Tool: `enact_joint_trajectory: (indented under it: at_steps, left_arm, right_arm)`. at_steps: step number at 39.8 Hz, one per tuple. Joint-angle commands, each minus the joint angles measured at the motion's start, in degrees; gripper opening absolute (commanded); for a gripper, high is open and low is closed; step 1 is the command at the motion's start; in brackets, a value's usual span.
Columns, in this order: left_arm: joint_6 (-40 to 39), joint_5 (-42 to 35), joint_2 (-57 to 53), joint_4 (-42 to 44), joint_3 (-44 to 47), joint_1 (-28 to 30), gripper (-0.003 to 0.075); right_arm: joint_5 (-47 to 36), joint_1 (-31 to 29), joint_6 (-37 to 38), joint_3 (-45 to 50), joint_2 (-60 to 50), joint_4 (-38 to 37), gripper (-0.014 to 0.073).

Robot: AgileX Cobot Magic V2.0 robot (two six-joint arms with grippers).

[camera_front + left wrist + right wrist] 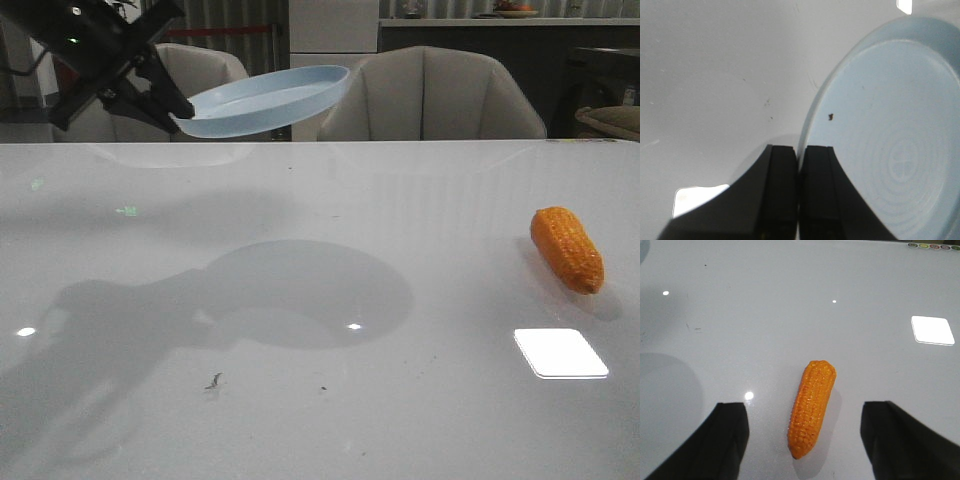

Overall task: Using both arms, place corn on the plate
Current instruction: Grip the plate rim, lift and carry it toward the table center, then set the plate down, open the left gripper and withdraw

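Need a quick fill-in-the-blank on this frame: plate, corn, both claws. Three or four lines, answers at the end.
1. The left claw is shut on the rim of the ____.
2. The plate is held ____ the table, casting a shadow on it.
3. The corn lies on the table, on the robot's ____ side.
4. The right claw is ____, well above the table, not touching the corn.

Missing words: plate; above; right; open
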Motion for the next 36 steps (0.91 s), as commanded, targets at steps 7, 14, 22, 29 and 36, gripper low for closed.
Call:
enact_joint_trajectory:
  at_steps: [7, 14, 22, 29, 36]
  left_arm:
    - [-0.3, 0.7, 0.1, 5.3, -1.8, -8.9, 0.0094]
    - [-0.3, 1.4, 1.9, 13.6, -1.8, -12.7, 0.0094]
    - [-0.3, 1.1, 2.2, 24.6, -1.8, -15.3, 0.0120]
    - [-0.3, 0.1, 2.2, 27.8, -1.8, -15.6, 0.0242]
    - [-0.3, -0.3, 2.2, 31.7, -1.8, -15.6, 0.0414]
  right_arm:
    - [-4.3, -0.2, -0.4, -2.1, -0.2, 0.2, 0.0580]
    - [-4.3, -0.2, -0.4, -2.1, -0.2, 0.2, 0.0580]
    - [-4.3, -0.2, -0.4, -2.1, -0.2, 0.2, 0.0580]
    - [-4.4, -0.2, -0.4, -2.1, -0.2, 0.2, 0.0580]
    - [-4.4, -0.2, -0.4, -2.1, -0.2, 0.2, 0.0580]
